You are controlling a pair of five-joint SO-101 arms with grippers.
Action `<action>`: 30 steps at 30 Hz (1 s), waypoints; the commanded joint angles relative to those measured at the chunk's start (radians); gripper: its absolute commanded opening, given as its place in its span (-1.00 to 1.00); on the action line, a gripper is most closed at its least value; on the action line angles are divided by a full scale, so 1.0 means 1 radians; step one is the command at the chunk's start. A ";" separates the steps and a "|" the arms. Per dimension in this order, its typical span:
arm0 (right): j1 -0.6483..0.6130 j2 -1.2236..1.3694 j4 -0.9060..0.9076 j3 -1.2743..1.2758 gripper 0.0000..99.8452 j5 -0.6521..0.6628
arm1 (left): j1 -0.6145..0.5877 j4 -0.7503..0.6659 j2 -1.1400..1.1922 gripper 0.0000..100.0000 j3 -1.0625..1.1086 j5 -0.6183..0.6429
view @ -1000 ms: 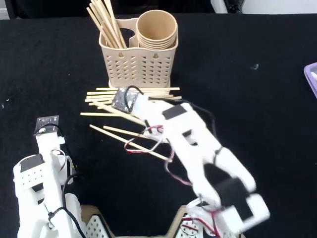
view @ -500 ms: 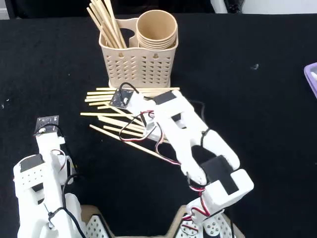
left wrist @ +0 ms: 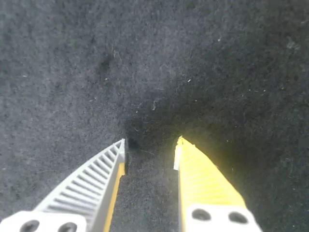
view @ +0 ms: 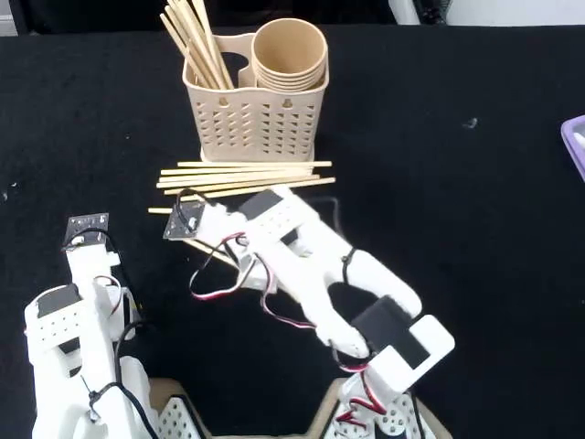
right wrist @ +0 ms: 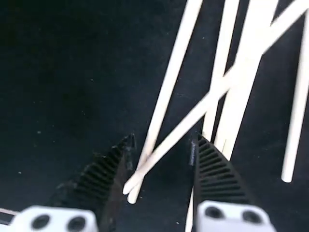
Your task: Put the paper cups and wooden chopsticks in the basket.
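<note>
Left arm (view: 69,320): stationed at the near left corner of the black-covered table (view: 457,229). The left gripper (left wrist: 149,145) points down at bare cloth; its fingers stand moderately apart with nothing between them.

Right arm (view: 311,265): extends from the near centre diagonally toward the left. The right gripper (right wrist: 161,144) sits low over the near-right ends of the nearest loose chopsticks (view: 242,174). Its fingers are parted, not clamped. The tips of two crossed sticks (right wrist: 168,82) lie in the gap between them, and further sticks run alongside just outside one finger.

Loose chopsticks: a bundle lies flat on the cloth just in front of the basket (view: 256,123), roughly parallel to its front wall. A few more are partly hidden beneath the right arm.

Basket: upright at the far centre, with two compartments. The left compartment holds standing chopsticks (view: 192,37), fanned and leaning left. The right compartment holds a nested stack of paper cups (view: 290,55), mouths up.

Right edge: part of a purple object (view: 576,137), well apart from everything else.
</note>
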 commanded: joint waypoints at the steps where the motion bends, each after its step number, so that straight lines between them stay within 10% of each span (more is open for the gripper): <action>1: -0.015 -0.007 -0.005 -0.042 -0.64 -0.021 | 0.013 -0.014 -0.005 -0.65 -0.004 0.005; 16: -0.038 0.001 -0.048 -0.012 -0.42 -0.066 | 0.013 -0.014 -0.005 -0.65 -0.004 0.005; 30: -0.106 0.005 -0.083 0.038 -0.70 -0.071 | 0.013 -0.014 -0.005 -0.65 -0.004 0.005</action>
